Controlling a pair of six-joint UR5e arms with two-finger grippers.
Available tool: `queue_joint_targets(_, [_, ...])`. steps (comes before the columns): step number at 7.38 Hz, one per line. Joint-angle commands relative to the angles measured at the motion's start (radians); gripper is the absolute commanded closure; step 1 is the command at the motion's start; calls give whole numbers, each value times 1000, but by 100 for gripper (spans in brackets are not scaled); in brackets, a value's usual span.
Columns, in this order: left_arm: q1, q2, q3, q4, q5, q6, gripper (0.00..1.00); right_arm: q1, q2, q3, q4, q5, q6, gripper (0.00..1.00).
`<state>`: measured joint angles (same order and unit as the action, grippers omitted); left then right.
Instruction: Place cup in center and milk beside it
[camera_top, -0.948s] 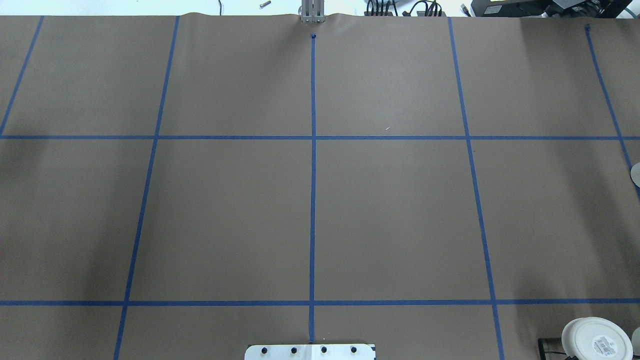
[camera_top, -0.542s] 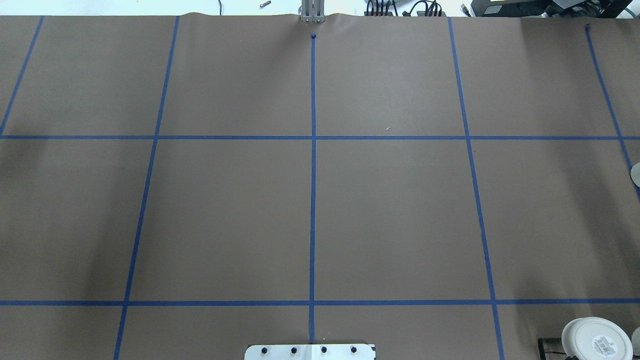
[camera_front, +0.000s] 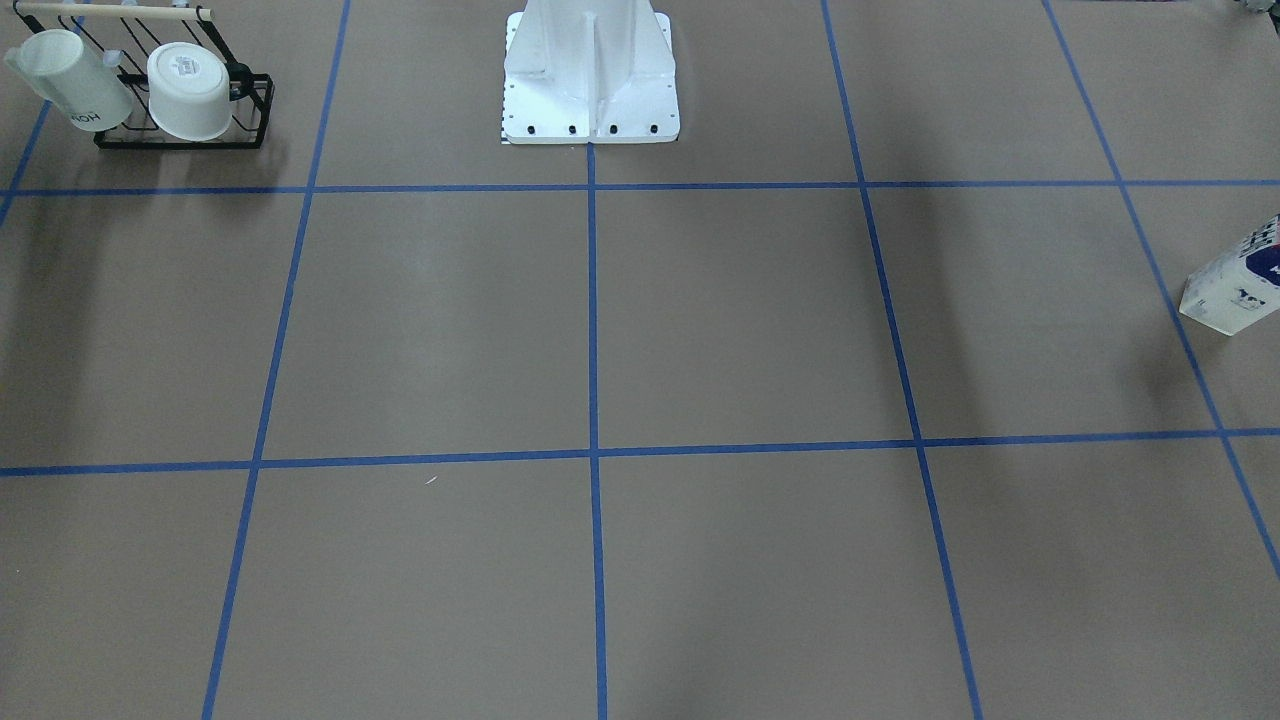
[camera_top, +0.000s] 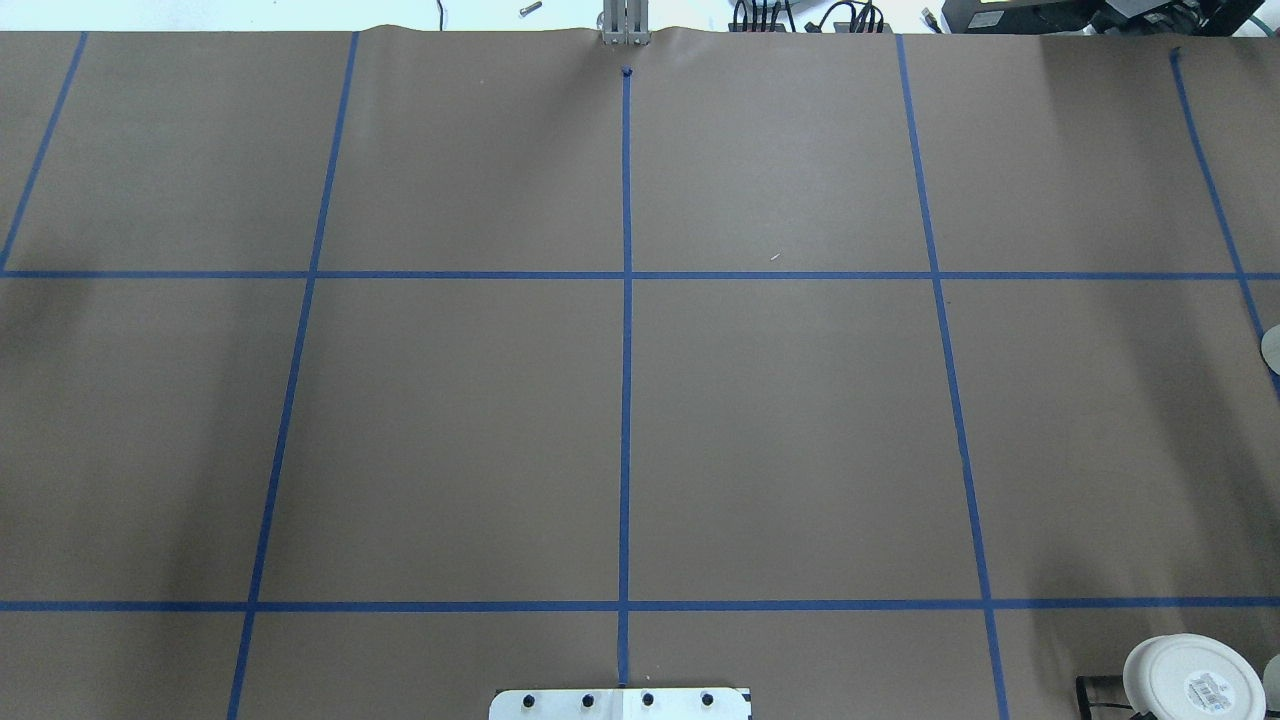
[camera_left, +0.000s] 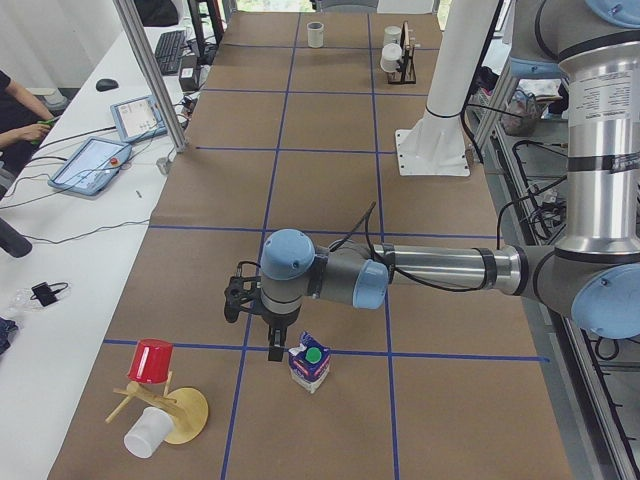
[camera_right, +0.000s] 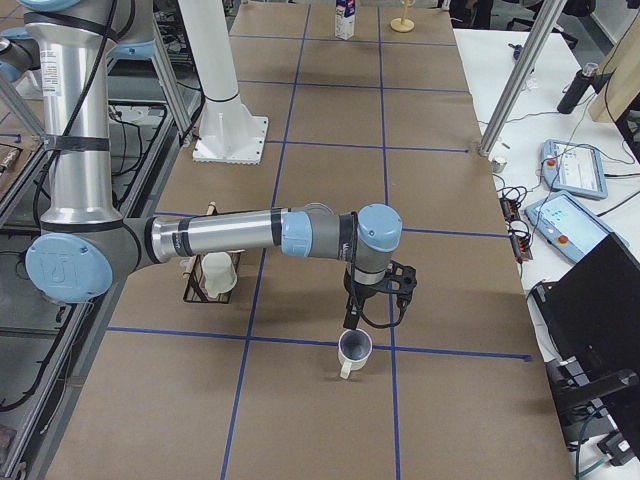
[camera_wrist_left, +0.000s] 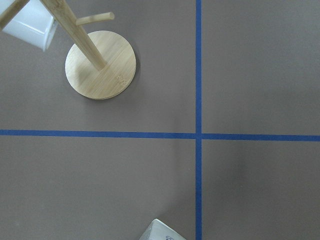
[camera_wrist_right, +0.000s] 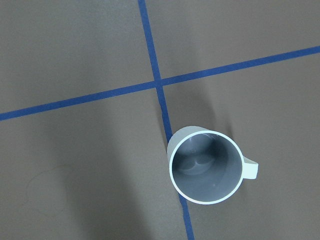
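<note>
Stretches the left arm (camera_left: 440, 268) level and high, wrist bent down, with the left gripper (camera_left: 276, 350) well above the upright milk (camera_left: 311, 365) at the left end of the table (camera_left: 330, 120). Does likewise with the right arm (camera_right: 230, 232), poising the right gripper (camera_right: 349, 320) well above the cup (camera_right: 353, 350), upright on a tape line (camera_wrist_right: 149, 40) at the right end. Cannot tell either gripper's opening. Well apart from the center (camera_top: 627, 275), both.
</note>
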<state>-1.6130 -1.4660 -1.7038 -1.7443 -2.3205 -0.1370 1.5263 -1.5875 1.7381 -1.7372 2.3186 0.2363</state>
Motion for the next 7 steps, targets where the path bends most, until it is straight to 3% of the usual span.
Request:
queue_joint_targets(1, [2, 1, -2, -3, -2, 2, 1, 0, 0, 12, 1, 25, -2, 0])
queue_joint_targets(5, [5, -28, 41, -43, 7, -1, 1, -2, -11, -67, 68, 42, -50, 0])
queue_joint_targets(7, [5, -14, 44, -99, 7, -1, 1, -2, 6, -194, 196, 42, -144, 0])
